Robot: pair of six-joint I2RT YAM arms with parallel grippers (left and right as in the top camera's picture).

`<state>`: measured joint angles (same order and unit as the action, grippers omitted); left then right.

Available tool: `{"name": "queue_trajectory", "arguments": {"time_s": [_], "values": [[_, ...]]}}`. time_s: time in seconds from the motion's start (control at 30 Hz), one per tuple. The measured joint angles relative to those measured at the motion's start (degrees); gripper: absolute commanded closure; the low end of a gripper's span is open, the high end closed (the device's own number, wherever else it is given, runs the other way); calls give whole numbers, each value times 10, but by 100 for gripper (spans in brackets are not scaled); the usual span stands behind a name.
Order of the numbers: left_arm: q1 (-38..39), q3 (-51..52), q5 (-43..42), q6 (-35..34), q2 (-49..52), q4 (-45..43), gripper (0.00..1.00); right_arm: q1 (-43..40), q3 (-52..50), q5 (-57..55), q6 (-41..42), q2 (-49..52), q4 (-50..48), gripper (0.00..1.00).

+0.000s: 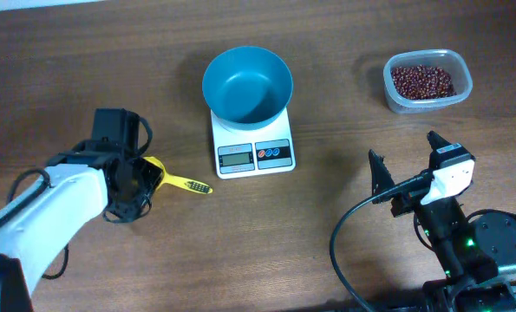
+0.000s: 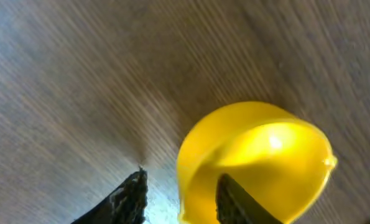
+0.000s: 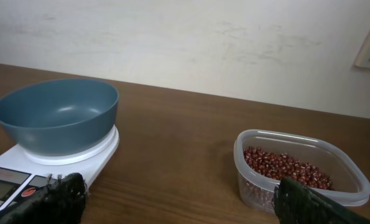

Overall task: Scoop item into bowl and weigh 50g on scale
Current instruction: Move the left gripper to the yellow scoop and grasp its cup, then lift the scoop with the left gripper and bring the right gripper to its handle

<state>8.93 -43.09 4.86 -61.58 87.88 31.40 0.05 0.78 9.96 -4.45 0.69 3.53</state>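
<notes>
The teal bowl (image 1: 247, 84) stands empty on the white scale (image 1: 253, 154) at mid-table; both also show in the right wrist view, bowl (image 3: 57, 115) and scale (image 3: 23, 177). The red-brown beans (image 1: 422, 81) (image 3: 284, 168) lie in a clear tub (image 1: 459, 80) at the back right. A yellow scoop (image 1: 181, 182) lies on the table left of the scale. My left gripper (image 1: 140, 180) (image 2: 182, 177) is open, one finger inside the scoop's cup (image 2: 259, 155) and one outside it. My right gripper (image 1: 403, 147) (image 3: 181, 199) is open wide and empty, between scale and tub.
The clear tub (image 3: 296, 149) stands beyond my right gripper's fingers. A black cable (image 1: 349, 234) loops on the table in front of the right arm. A pale wall runs behind the table's far edge.
</notes>
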Motion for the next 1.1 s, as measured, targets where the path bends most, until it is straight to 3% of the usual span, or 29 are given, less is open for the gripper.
{"name": "queue_trajectory", "arguments": {"time_s": [0.2,0.37,0.47,0.57,0.7,0.87,1.03,1.1], "values": [[0,11,-10,-13,-6,-5,100,0,0,0,0,0,0,1],[0,11,-35,-13,-188,109,100,0,0,0,0,0,0,1],[0,11,-122,-26,-274,155,100,0,0,0,0,0,0,1],[1,11,-253,-124,-284,190,100,0,0,0,0,0,0,1],[17,11,-345,-158,-284,199,100,0,0,0,0,0,0,1],[115,11,-344,-161,-284,200,100,0,0,0,0,0,0,1],[138,11,-302,-160,-284,200,100,0,0,2,4,0,0,1],[138,11,-270,-165,-284,193,100,0,0,43,108,0,-4,1]]}}
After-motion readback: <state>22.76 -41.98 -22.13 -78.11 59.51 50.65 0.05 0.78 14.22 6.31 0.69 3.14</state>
